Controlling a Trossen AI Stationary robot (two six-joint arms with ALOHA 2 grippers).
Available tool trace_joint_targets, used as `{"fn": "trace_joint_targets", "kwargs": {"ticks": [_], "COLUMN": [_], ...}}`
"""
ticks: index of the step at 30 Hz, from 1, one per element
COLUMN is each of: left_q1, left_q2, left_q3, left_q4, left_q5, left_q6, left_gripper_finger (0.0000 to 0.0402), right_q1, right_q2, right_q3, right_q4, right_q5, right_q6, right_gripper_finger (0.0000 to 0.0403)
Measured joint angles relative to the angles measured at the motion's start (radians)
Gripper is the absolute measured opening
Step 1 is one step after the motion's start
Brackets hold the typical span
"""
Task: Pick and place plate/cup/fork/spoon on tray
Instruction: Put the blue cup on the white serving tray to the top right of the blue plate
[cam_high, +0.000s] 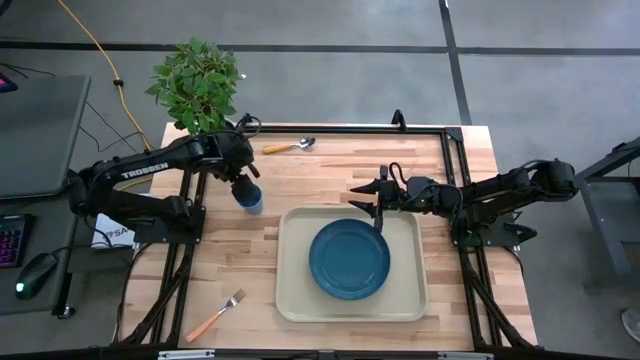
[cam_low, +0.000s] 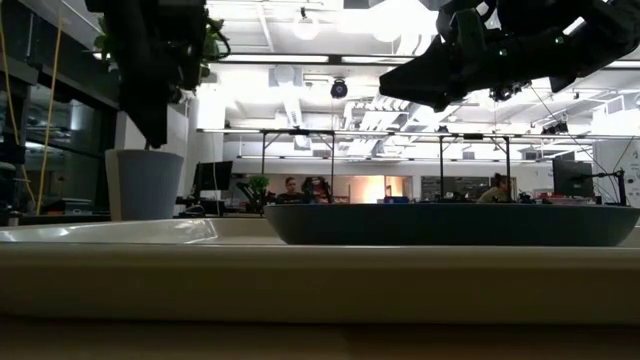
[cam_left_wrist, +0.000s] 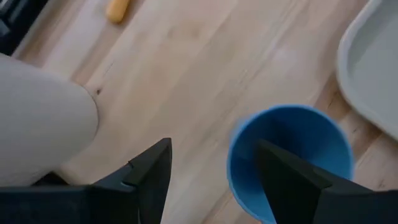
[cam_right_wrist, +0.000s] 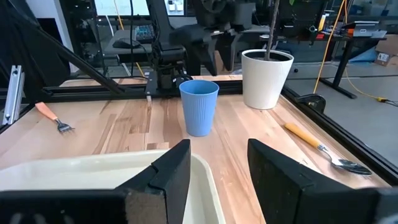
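The blue cup (cam_high: 250, 201) stands upright on the wood table, left of the beige tray (cam_high: 296, 300); it also shows in the right wrist view (cam_right_wrist: 199, 107). My left gripper (cam_high: 245, 186) hovers open above the cup (cam_left_wrist: 289, 158), with one finger over its mouth and one outside it (cam_left_wrist: 214, 149). The dark-blue plate (cam_high: 349, 259) lies flat in the tray. My right gripper (cam_high: 362, 198) is open and empty above the tray's far edge (cam_right_wrist: 219, 149). The spoon (cam_high: 290, 146) lies near the far edge. The fork (cam_high: 215, 316) lies at the near left.
A plant in a white pot (cam_high: 200, 85) stands at the far left corner, close behind the cup (cam_right_wrist: 266, 78). A black frame rail (cam_high: 440, 128) runs along the far and right edges. Bare wood lies between the cup and the fork.
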Motion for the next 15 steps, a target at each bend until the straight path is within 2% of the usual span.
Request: {"fn": "trace_joint_targets", "kwargs": {"ticks": [7, 15], "left_q1": [-0.001, -0.001], "left_q2": [0.104, 0.168], "left_q3": [0.000, 0.000], "left_q4": [0.000, 0.000], "left_q5": [0.098, 0.099], "left_q6": [0.003, 0.009], "left_gripper_finger": [0.0211, 0.0211], "right_q1": [0.000, 0.000], "right_q2": [0.000, 0.000], "right_q3": [0.000, 0.000], "right_q4": [-0.001, -0.007], "right_q5": [0.000, 0.001], "right_q6": [0.006, 0.005], "right_gripper_finger": [0.0150, 0.0150]}}
